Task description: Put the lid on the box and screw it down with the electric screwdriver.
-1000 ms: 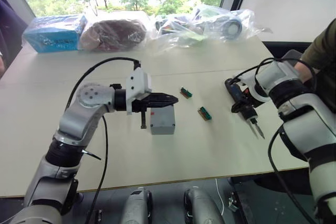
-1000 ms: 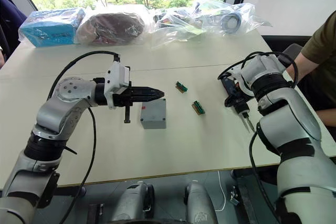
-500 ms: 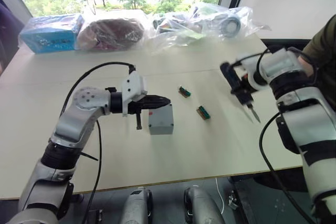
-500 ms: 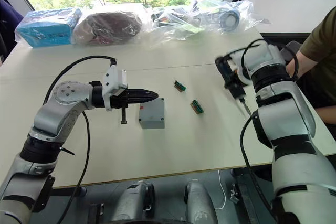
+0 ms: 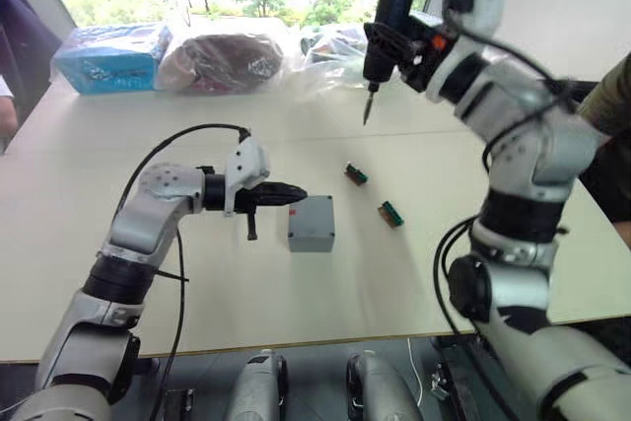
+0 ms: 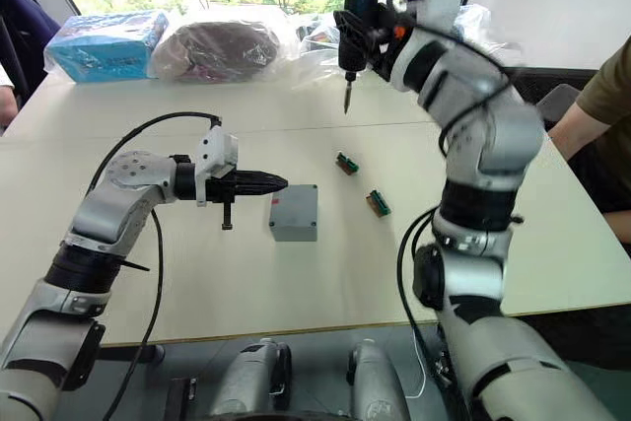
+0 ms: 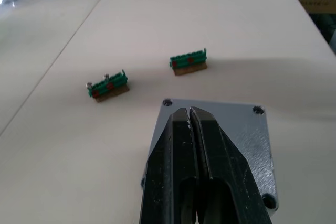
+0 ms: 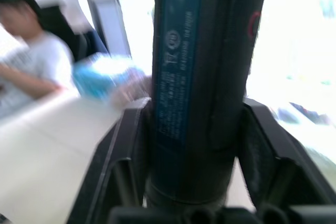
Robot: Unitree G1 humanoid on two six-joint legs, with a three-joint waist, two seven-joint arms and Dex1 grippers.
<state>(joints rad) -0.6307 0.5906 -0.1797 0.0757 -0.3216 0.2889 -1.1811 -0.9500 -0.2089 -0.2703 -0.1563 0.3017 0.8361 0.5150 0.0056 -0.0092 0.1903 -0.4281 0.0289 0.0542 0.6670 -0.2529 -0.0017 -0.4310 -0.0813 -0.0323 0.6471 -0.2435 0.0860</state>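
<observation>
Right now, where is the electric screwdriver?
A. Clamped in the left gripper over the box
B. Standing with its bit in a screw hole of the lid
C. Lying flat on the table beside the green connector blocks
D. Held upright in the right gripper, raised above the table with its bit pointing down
D. The right gripper grips the electric screwdriver high over the table, bit down, well clear of the box.

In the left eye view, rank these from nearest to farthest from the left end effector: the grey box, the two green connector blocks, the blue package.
1. The box, right beside the left end effector.
2. The nearer connector block, past the box toward the robot's right.
3. The farther connector block, further right.
4. The blue package, at the table's far left edge.
</observation>
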